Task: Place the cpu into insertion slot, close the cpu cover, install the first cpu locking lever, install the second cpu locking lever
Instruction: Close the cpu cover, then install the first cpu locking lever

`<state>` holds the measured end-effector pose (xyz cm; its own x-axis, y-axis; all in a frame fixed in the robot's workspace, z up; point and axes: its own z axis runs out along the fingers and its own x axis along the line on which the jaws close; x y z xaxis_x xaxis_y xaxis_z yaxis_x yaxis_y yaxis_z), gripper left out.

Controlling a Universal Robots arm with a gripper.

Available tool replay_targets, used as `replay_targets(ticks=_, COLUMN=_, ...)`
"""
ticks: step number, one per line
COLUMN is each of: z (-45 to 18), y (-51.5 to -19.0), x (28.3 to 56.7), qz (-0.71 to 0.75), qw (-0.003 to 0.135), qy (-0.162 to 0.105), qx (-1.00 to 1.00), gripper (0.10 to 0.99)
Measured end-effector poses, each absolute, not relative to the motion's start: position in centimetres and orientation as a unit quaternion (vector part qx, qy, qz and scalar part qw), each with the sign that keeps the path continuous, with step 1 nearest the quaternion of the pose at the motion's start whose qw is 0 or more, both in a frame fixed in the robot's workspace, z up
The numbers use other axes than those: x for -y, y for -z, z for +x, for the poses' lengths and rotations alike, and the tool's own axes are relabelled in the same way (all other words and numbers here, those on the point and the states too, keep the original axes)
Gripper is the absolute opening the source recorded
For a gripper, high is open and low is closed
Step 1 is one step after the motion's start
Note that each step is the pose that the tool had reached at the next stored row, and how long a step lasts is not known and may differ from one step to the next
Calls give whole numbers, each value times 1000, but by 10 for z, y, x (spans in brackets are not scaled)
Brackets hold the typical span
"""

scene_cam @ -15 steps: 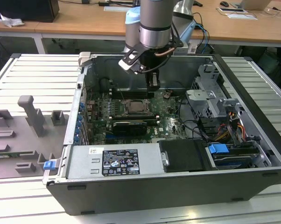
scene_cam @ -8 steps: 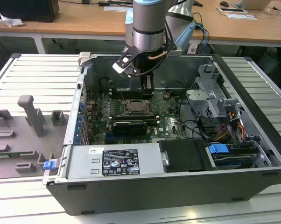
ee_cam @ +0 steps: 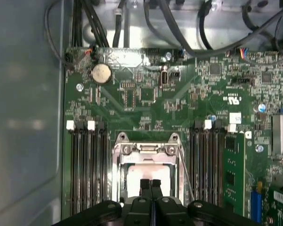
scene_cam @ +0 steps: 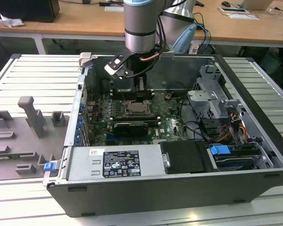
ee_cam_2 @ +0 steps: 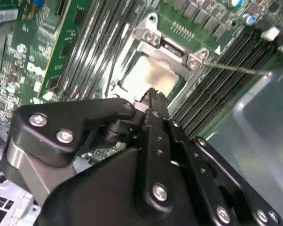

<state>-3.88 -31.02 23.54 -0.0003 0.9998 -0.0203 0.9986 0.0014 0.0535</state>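
Note:
The cpu (ee_cam: 144,173) lies flat in the insertion slot (scene_cam: 140,109) on the green board, its pale metal face (ee_cam_2: 148,75) showing. The silver cpu cover (ee_cam: 146,149) lies down around it, framing the chip. A thin metal locking lever (ee_cam_2: 235,68) juts out from one side of the socket; in the first wrist view this lever (ee_cam: 186,176) runs along the socket's edge. My gripper (ee_cam: 151,184) hangs just above the chip with its two black fingers pressed together and nothing between them. In the exterior view the gripper (scene_cam: 140,89) is inside the case, over the socket.
Black memory slots (ee_cam: 85,165) flank the socket on both sides. A long black card (scene_cam: 132,127) sits in front of it. Cables and a drive cage (scene_cam: 212,99) fill the exterior view's right. The case's metal walls (scene_cam: 80,108) surround the board.

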Motion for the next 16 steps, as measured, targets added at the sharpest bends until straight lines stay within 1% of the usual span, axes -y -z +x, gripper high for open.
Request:
replay_targets(ticks=9, z=-43, y=-234, x=310, qz=707, qw=26, qy=-12, qx=-707, gripper=106)
replay_targets(ticks=16, z=-43, y=-240, x=310, qz=707, qw=26, qy=-12, qx=-707, gripper=106)
